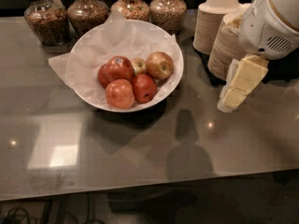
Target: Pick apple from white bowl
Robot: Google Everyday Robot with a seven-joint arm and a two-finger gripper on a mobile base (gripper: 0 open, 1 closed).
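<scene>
The white bowl (84, 97), lined with crumpled white paper, stands at the table's back centre and holds several apples. The pale yellow-green apple with a reddish-brown blush (160, 65) lies at the bowl's right rear. A deep red stickered apple (119, 68) and a small yellowish apple (138, 65) lie to its left, with two red apples in front. My gripper (238, 85) hangs over the table to the right of the bowl, apart from it and lower in the view than the apple. It holds nothing.
Two stacks of beige paper bowls (216, 20) stand at the back right, just behind my gripper. Several glass jars of grains (46, 20) line the back edge. The table's front edge runs along the bottom.
</scene>
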